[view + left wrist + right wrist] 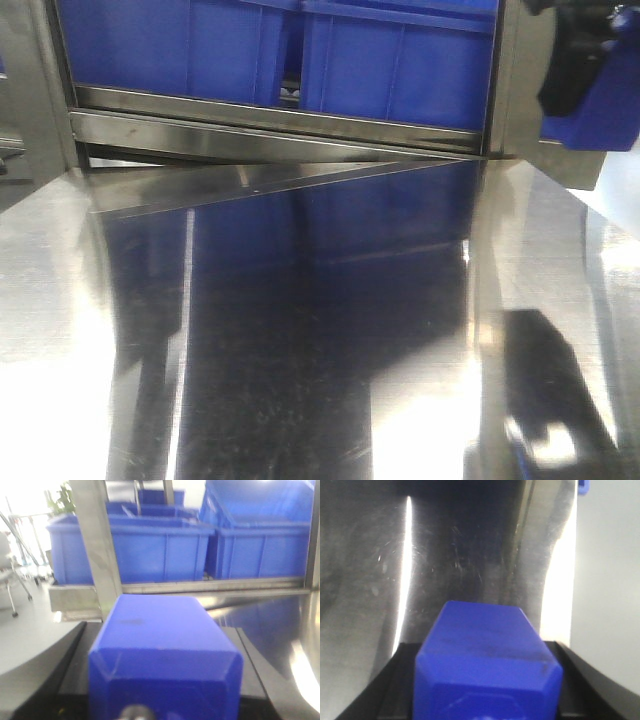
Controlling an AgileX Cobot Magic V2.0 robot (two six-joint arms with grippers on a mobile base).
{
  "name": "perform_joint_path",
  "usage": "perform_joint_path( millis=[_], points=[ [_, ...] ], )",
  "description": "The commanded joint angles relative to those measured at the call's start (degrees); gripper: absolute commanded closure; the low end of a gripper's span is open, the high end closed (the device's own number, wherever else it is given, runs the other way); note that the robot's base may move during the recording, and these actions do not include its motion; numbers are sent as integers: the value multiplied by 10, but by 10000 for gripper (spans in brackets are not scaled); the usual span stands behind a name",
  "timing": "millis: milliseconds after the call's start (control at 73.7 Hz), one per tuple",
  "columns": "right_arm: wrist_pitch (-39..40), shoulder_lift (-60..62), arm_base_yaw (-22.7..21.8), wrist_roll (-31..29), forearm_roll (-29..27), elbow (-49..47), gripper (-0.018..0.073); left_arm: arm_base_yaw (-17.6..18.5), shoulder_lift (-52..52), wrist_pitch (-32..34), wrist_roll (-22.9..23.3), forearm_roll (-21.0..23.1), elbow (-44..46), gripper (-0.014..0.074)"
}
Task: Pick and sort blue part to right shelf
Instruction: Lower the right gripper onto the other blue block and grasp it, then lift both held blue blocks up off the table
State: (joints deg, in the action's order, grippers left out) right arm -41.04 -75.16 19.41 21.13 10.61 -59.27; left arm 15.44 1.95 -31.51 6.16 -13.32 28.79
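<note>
From the left gripper (162, 645) and the right gripper (487, 655) I saw only one blue block on a black rail. I couldn't tell whether either set of jaws was apart, together or clamped on the blue part. The right shelf (280, 125) and its blue bins (400, 60) stood ahead of the left jaws, beyond the steel worktop (300, 350).

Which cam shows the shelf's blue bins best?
Left wrist: the blue bins show rim to base, sitting behind the shelf rail. The front view catches only their lower walls; in the right wrist view I can make out none.
</note>
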Motion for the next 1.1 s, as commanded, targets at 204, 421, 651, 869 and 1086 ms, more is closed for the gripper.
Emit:
perform_joint_path(
  millis=[204,421,651,869,1086],
  points=[
    [97,167,-1,1,36,110,351,2,-36,2,0,-6,18,326],
    [88,312,-1,-21,44,156,351,2,-36,-2,0,-6,18,326],
    [51,496,-1,-51,44,158,351,2,-36,-4,0,-6,16,326],
    [13,592,-1,-64,44,158,351,2,-35,-5,0,-6,16,326],
    [-6,604,-1,-76,44,158,351,2,-35,-5,0,-6,16,326]
  ],
)
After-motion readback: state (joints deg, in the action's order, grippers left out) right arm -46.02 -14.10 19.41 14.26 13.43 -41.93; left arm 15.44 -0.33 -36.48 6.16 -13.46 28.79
